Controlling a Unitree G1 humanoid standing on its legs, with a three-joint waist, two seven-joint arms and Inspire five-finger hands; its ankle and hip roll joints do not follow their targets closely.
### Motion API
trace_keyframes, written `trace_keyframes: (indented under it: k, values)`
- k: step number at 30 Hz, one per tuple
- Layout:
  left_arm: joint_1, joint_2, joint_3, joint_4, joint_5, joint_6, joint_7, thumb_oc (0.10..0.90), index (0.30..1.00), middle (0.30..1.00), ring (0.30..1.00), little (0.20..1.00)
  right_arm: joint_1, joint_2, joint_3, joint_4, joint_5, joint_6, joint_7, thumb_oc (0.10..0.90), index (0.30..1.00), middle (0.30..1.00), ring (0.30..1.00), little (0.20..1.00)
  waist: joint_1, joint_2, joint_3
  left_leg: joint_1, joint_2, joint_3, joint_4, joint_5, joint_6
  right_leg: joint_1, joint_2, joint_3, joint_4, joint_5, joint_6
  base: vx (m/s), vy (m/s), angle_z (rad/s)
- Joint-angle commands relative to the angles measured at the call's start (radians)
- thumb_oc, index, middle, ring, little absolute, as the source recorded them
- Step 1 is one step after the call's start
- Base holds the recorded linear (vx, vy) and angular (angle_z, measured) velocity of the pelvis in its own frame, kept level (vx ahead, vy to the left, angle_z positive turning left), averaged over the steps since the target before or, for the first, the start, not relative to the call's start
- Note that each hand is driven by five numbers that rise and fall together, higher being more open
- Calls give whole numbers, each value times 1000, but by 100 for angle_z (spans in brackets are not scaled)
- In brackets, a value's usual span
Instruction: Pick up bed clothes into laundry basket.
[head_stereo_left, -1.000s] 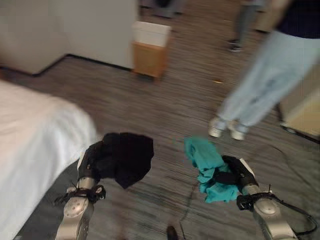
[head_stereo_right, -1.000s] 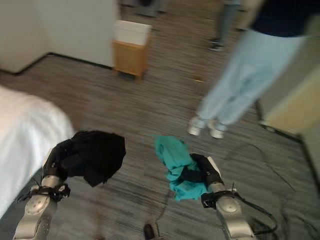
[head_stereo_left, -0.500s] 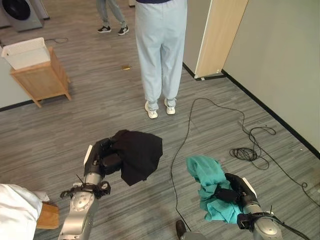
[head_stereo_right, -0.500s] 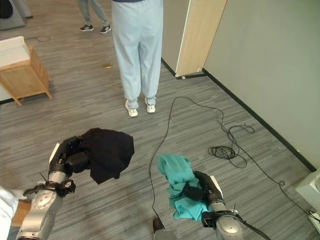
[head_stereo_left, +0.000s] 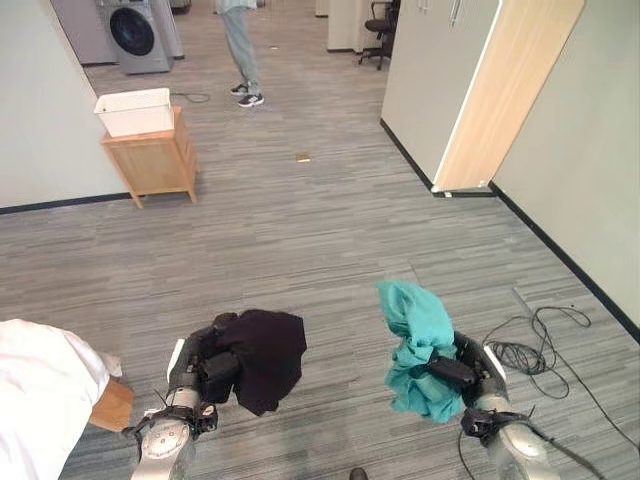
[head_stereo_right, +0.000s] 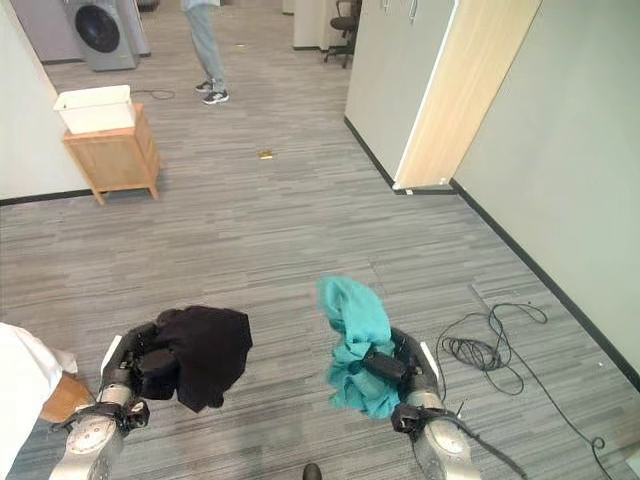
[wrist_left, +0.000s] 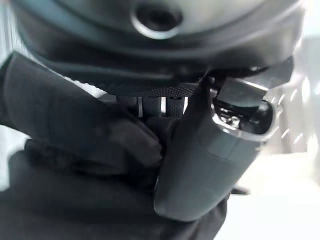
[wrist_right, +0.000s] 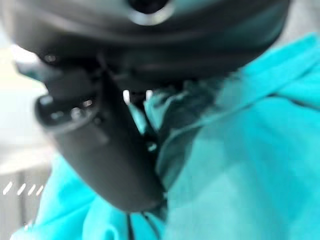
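the left hand was clenched on a black garment, its thumb pressed down over the dark cloth and the fingers curled into the folds. the garment hung in a loose bunch from that hand, held up clear of the grey striped floor, its free end drooping toward the middle of the view. the right hand was likewise clamped on a teal garment, the thumb lying across the bunched cloth and the fingers buried in it. the teal cloth stood up in a peak above the hand and sagged below it, also off the floor. the two garments hung apart from each other, black to the left and teal to the right.

at the lower left corner of the head views lay the corner of a bed with a white sheet, and a wooden bed foot showed just beside it. farther off, against the left wall, a white laundry basket sat on top of a small wooden stand, well apart from both hands. a washing machine stood beyond it. a person's legs stood on the floor near the far end of the room. a light wooden door panel leaned out from the right wall, and a black cable coil lay on the floor near the right wall's skirting.
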Motion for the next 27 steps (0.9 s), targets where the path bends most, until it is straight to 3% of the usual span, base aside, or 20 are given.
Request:
trace_keyframes:
  k: [1,8,11,15,19,27]
  values:
    - [-122,66,28,-63,-57,-110,23,400,300,300,300,300,-76,-33,-31,-74,31,-84,-24,400,300,300,300,300,7,-11,-43,-114,-33,40,-40,112,3,65,-59,-103,64,-166,70,60,2,3]
    - [-108,54,184,-129,-124,-156,136,400,300,300,300,300,-188,-79,-8,-149,-55,-108,-60,400,300,300,300,300,59,-22,-45,-126,-42,-10,-29,121,3,76,-63,-142,66,-169,65,-5,-12,19]
    - [-43,46,280,-159,-105,-169,180,400,300,300,300,300,-253,-81,20,-233,-63,-113,-51,400,300,300,300,300,103,-33,-43,-132,-48,-30,-4,110,6,88,-66,-156,65,-173,61,-18,-27,29]
    - [10,32,331,-187,-58,-172,205,400,300,300,300,300,-241,-100,26,-303,-111,-105,-26,400,300,300,300,300,126,-43,-43,-135,-51,-46,6,103,8,98,-64,-169,69,-183,58,9,-13,12]
    - [36,13,327,-198,-23,-170,212,400,300,300,300,300,-201,-95,31,-298,-136,-93,-18,400,300,300,300,300,131,-51,-44,-136,-51,-57,9,97,11,102,-64,-176,71,-190,57,-1,-9,21]
    - [-9,19,264,-200,-24,-166,201,400,300,300,300,300,-125,-77,18,-277,-131,-89,-24,400,300,300,300,300,104,-59,-40,-127,-46,-45,5,87,20,100,-62,-165,74,-189,58,2,5,2]
